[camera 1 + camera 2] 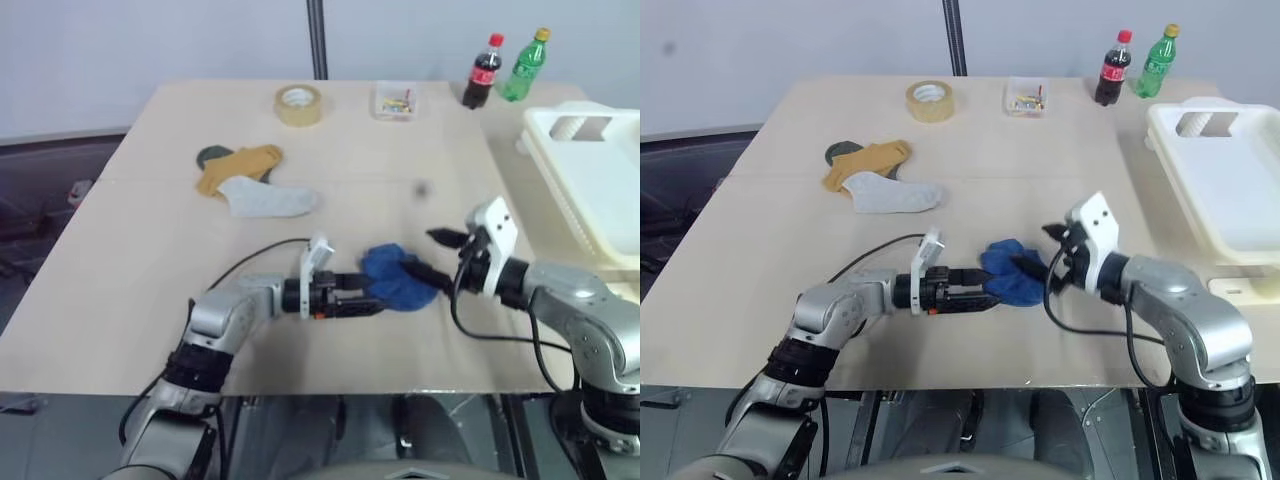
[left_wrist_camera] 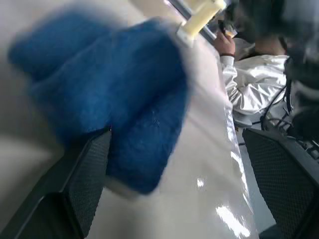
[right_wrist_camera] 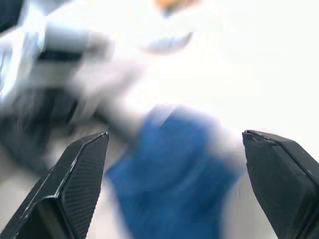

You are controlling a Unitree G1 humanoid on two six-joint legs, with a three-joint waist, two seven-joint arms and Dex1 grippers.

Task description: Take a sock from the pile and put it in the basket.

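The left arm was stretched low across the surface (image 1: 120, 280), its forearm lying level and its tool (image 1: 372, 303) pointed toward the robot's right, at the blue sock (image 1: 398, 277). The left tool's fingers (image 2: 89, 179) were spread wide apart, with one fingertip against the sock's near edge and nothing clamped between them. The right arm was bent in from the right side, its tool (image 1: 437, 254) held above the surface and pointed toward the left, just over the far side of the same sock. The right tool's fingers (image 3: 82, 181) were likewise held apart and empty, the blue sock being seen between them on the surface below.

The blue sock lay crumpled between the two tools, well apart from the pile (image 1: 248, 180), where a mustard sock, a light grey sock and a dark one were left farther back on the left. The basket (image 1: 600, 190) was set at the right edge of the surface, beyond the right arm. At the far edge a roll of tape (image 1: 298, 104), a small clear box (image 1: 394, 101), a cola bottle (image 1: 483, 71) and a green bottle (image 1: 526, 64) were lined up. In the left wrist view a person's white sleeve (image 2: 254, 84) was seen beyond the surface.
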